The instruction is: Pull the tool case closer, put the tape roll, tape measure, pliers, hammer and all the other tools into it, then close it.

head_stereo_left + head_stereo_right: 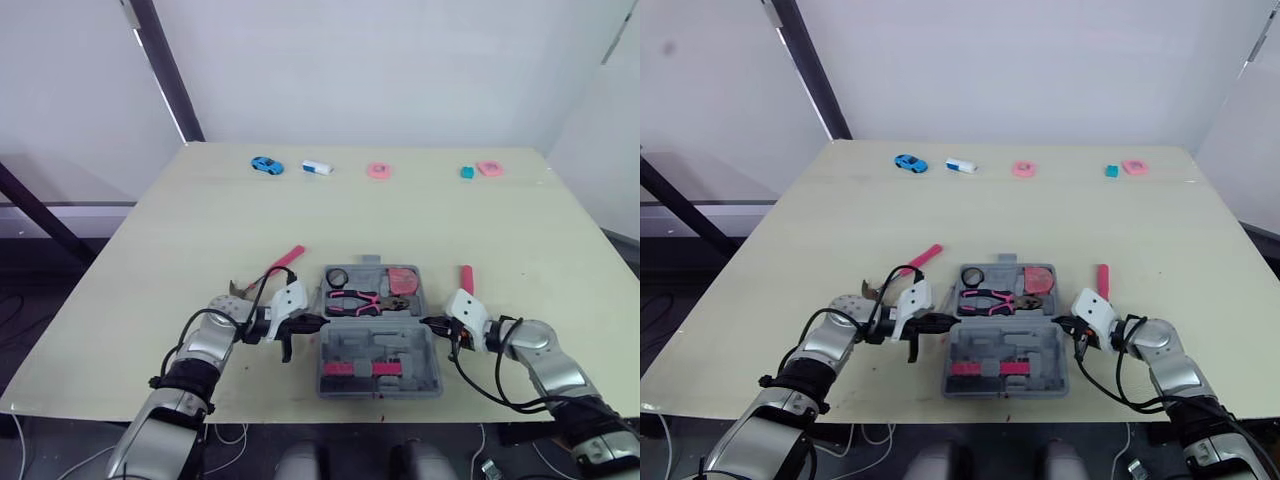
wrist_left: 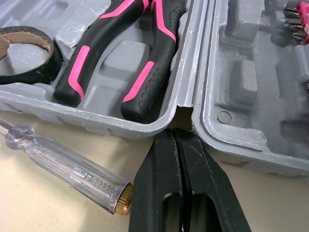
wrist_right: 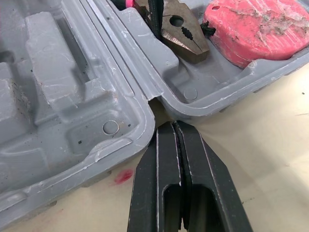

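2 pairs of black fingers are pressed together, holding nothing. The left gripper (image 2: pixel 175 137) has its tips at the hinge notch on one side of the open grey plastic tool case (image 2: pixel 241 87), and the right gripper (image 3: pixel 173 128) at the notch opposite. Inside the case, just past the left tips, lie pink-and-black pliers (image 2: pixel 120 53) and a black tape roll (image 2: pixel 29 53); past the right tips lies a pink tape measure (image 3: pixel 256 29). A clear-handled screwdriver (image 2: pixel 72 166) lies on the pale table (image 1: pixel 400 220) beside the left fingers. A pink-handled hammer (image 1: pixel 287 258) lies farther out.
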`<action>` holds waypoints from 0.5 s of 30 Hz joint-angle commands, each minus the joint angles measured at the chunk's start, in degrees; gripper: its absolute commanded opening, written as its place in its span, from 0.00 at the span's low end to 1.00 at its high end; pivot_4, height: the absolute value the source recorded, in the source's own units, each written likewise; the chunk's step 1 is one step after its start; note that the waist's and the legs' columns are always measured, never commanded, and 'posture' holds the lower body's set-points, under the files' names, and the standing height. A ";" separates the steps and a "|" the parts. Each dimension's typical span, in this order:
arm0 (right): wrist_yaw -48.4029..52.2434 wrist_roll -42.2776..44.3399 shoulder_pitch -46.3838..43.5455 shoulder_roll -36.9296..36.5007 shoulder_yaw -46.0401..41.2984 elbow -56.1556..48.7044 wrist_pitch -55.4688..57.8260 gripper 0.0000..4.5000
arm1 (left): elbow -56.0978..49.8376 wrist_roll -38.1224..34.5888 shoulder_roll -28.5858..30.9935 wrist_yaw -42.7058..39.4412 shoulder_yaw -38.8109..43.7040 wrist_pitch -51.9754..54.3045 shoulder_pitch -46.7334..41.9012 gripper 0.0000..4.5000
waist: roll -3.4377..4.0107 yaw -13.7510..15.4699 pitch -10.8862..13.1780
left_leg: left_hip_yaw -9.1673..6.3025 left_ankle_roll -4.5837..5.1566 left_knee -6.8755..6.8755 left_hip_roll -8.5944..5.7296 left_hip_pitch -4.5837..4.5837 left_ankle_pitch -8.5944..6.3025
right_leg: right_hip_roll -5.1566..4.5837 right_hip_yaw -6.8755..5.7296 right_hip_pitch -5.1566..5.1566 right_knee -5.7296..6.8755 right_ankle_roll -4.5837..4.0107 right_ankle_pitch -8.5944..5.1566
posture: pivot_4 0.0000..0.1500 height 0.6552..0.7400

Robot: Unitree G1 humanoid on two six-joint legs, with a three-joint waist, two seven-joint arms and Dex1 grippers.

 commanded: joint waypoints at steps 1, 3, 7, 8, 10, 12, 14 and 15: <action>0.34 1.30 -1.74 1.69 0.47 -2.65 -1.91 0.00 | -2.13 -0.68 -1.21 -1.49 -1.61 -0.40 0.41 0.01 | 0.00 -0.23 0.00 | 0.00 0.00 0.00 0.00 0.00 0.00 | 0.00 0.00 0.00 0.00 0.00 0.00 | 1.00 1.00; 0.51 1.29 -1.53 1.73 0.62 -2.85 -1.75 0.00 | -1.92 -0.65 -1.08 -1.47 -1.52 -0.48 0.34 0.01 | 0.00 -0.35 0.00 | -0.01 0.00 0.00 0.00 0.00 0.00 | 0.00 0.00 0.00 0.00 0.00 0.00 | 1.00 1.00; 0.61 1.15 -1.23 1.78 0.71 -2.82 -1.74 0.00 | -1.62 -0.54 -0.99 -1.41 -1.47 -0.59 0.22 0.01 | 0.00 -0.66 0.00 | -0.01 0.00 0.00 0.00 0.00 0.00 | 0.00 0.00 0.00 0.01 0.00 0.00 | 1.00 1.00; 0.58 1.10 -1.24 1.81 0.72 -2.76 -1.75 0.00 | -1.54 -0.52 -0.98 -1.40 -1.47 -0.60 0.18 0.01 | 0.00 -0.67 0.00 | -0.01 0.00 0.00 0.00 0.00 0.00 | 0.00 0.00 0.00 0.01 0.00 0.00 | 1.00 1.00; -0.12 1.07 -1.41 2.15 0.33 -2.44 -2.81 0.00 | -1.38 -0.47 -0.99 -1.39 -1.48 -0.67 0.07 0.01 | 0.00 -0.67 0.00 | -0.01 0.00 0.00 0.00 0.00 0.00 | 0.00 0.00 0.00 0.01 0.00 0.00 | 1.00 1.00; -0.39 1.16 -1.63 2.44 0.08 -2.21 -2.95 0.00 | -1.23 -0.42 -0.97 -1.42 -1.50 -0.75 -0.01 0.01 | 0.00 -0.68 0.00 | -0.01 0.00 0.00 0.00 0.00 0.00 | 0.00 0.00 0.00 0.01 0.00 0.00 | 1.00 1.00; -0.35 1.01 -1.80 2.52 0.13 -2.02 -2.95 0.00 | -1.01 -0.35 -0.95 -1.46 -1.53 -0.88 -0.13 0.01 | 0.00 -0.69 0.00 | -0.01 0.00 0.00 0.00 0.00 0.00 | 0.00 0.00 0.00 0.01 0.00 0.00 | 1.00 1.00; -0.36 0.93 -1.84 2.55 0.19 -1.93 -3.02 0.00 | -0.90 -0.30 -0.94 -1.48 -1.55 -0.95 -0.20 0.01 | 0.00 -0.68 0.00 | -0.01 0.00 0.00 0.00 0.00 0.00 | 0.00 0.00 0.00 0.01 0.00 0.00 | 1.00 1.00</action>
